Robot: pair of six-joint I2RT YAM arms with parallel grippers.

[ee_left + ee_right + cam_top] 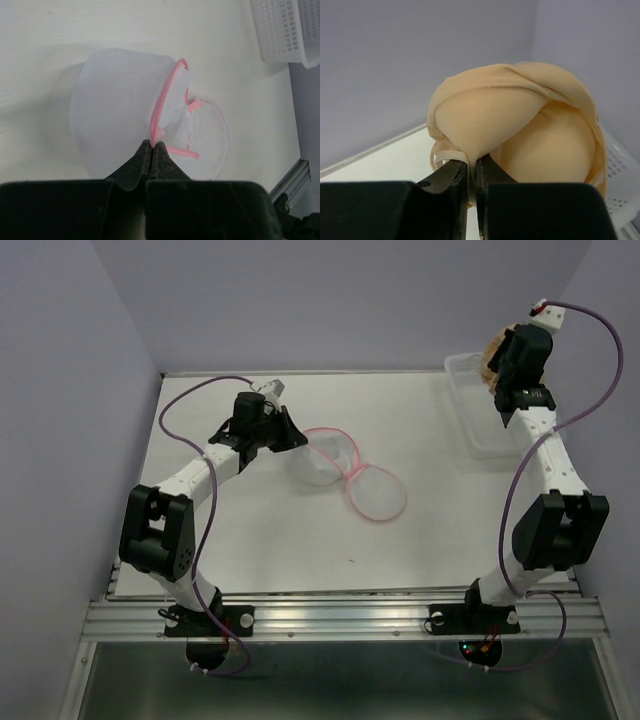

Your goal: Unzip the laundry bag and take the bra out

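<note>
Top view: bag [377,495] lies unzipped at mid-counter [250,530], its two mesh halves spread open, pink rim showing. Left tool [303,440] sits at the bag's 10 o'clock edge. Right tool [505,368] is raised at 1 o'clock, carrying the bra [492,348] above the basket [475,430] and well apart from the bag. Left wrist view: left tool [152,145] is pressed together on the bag's [115,110] pink rim, with the basket [280,30] at 1 o'clock. Right wrist view: right tool [471,167] pinches the bra [520,125] at its lower edge; the cups are bunched above the jaws, a pale strap loops at 8 o'clock, and the basket lattice [620,170] is at 4 o'clock. Removal looks all but done. Advice: lower the bra inside the basket walls before letting go, mind the loose strap, and hold the rim pinch steady meanwhile.
</note>
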